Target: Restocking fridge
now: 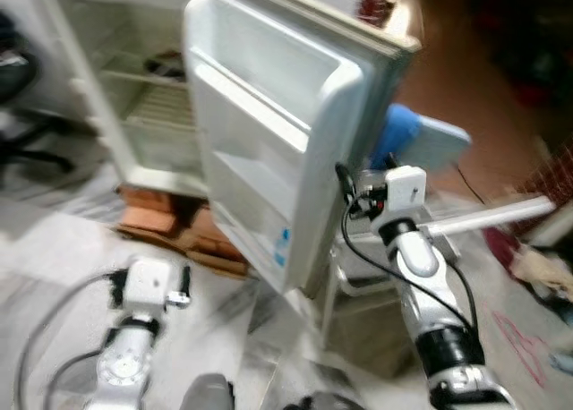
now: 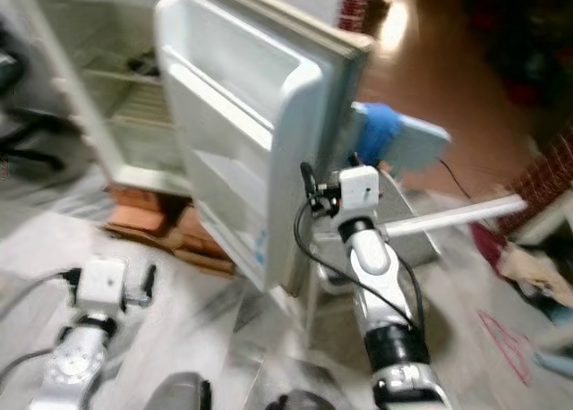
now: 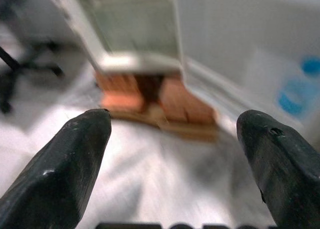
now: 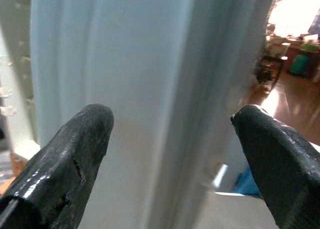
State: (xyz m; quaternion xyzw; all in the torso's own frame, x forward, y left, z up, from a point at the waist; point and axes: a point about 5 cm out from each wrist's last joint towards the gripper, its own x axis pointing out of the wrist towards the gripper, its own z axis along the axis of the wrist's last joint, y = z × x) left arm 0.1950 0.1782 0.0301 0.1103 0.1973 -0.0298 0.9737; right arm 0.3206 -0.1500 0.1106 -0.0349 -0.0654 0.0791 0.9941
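Note:
The white fridge [image 1: 134,115] stands open, with its wire shelves [image 1: 157,110] showing at the upper left. Its door [image 1: 269,115] has swung out toward me, and the door's inner racks look bare except for a blue label [image 1: 282,246] low down. My right gripper [image 4: 172,134] is open at the door's outer edge, one finger [image 4: 75,154] on each side of that edge. Low on the left, my left gripper [image 3: 175,134] is open and holds nothing, facing the floor and the bricks [image 3: 170,101] under the fridge.
The fridge rests on bricks and boards [image 1: 170,222]. A chair with a pale blue backrest stands behind the door on the right. A white bar [image 1: 488,215] juts out there. A black office chair [image 1: 22,115] stands at far left.

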